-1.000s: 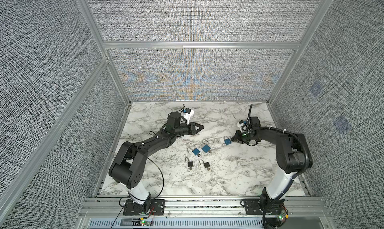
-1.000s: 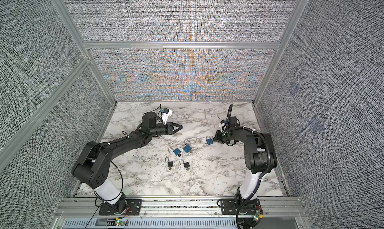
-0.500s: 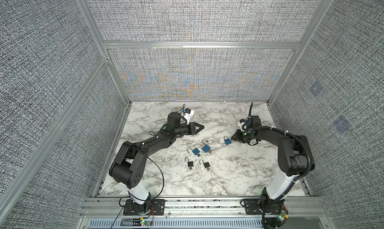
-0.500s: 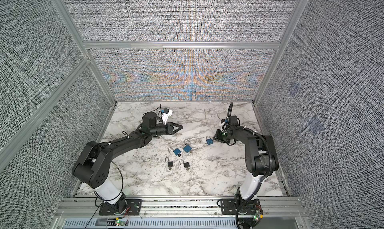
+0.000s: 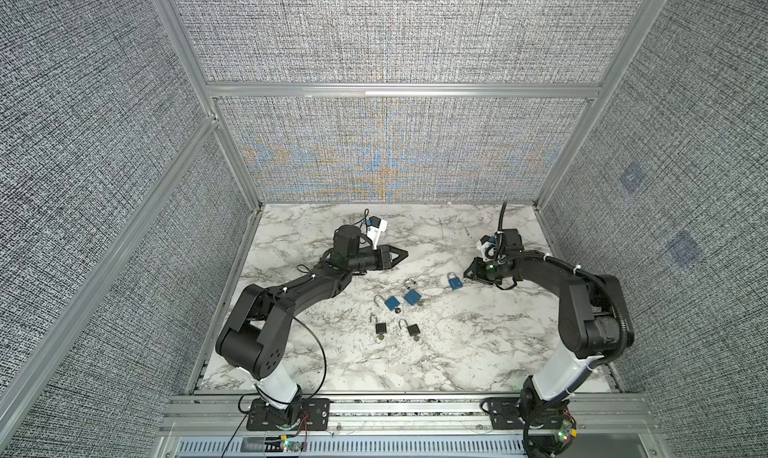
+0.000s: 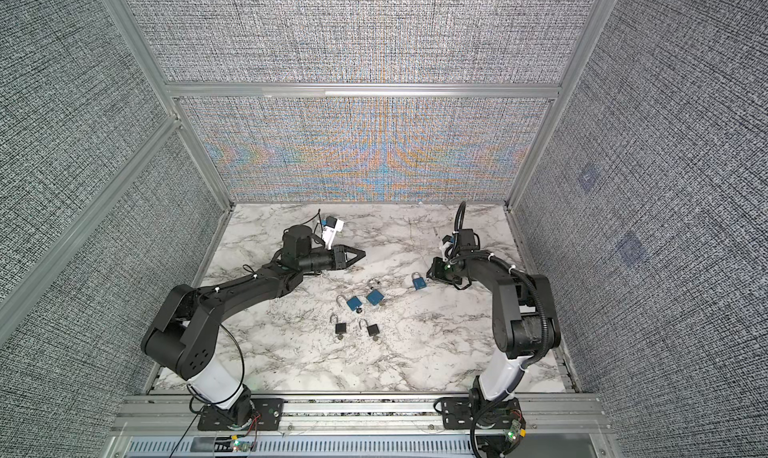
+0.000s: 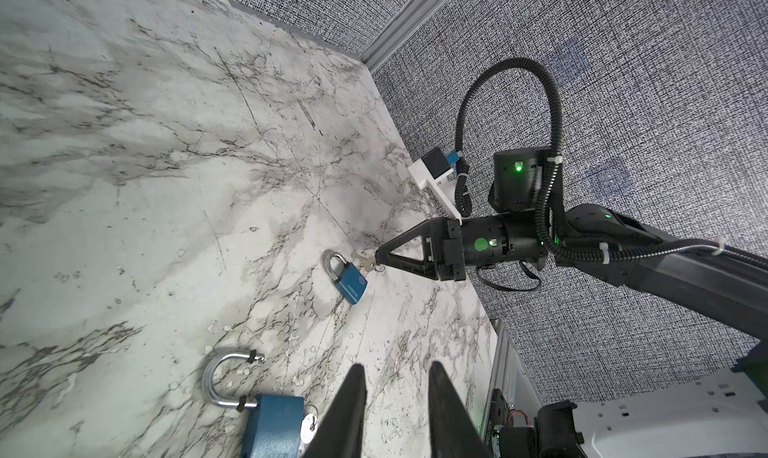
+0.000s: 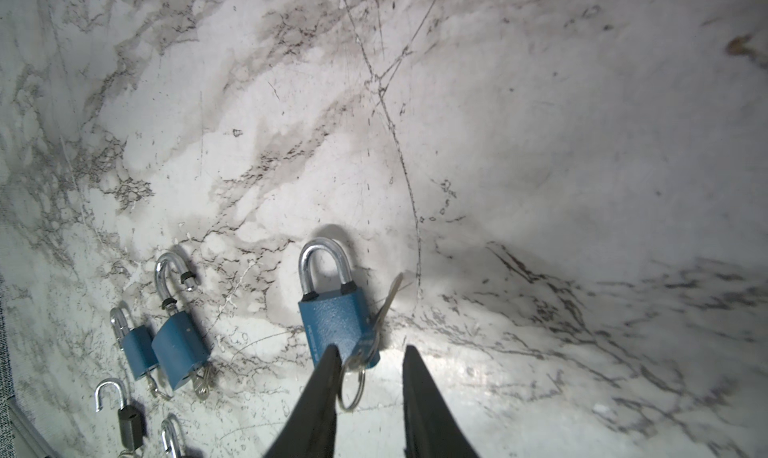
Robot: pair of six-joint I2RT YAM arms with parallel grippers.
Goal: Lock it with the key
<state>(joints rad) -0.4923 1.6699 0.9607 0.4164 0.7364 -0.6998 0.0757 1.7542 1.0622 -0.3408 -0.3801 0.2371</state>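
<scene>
Right gripper [image 8: 370, 350]: released, fingers apart at the base of the blue padlock [image 8: 332, 323], clasping nothing.
Right arm [image 5: 540, 264]: elbow raised, forearm reaching low and level over the desk [image 5: 457, 352].
Key [image 8: 388, 300]: leaning along the blue padlock's side, its ring [image 8: 351, 393] beside one finger.
Blue padlock: flat on the desk, shackle shut.
Left gripper [image 7: 395, 366]: released, empty, held level above the desk, well apart from the blue padlock.
</scene>
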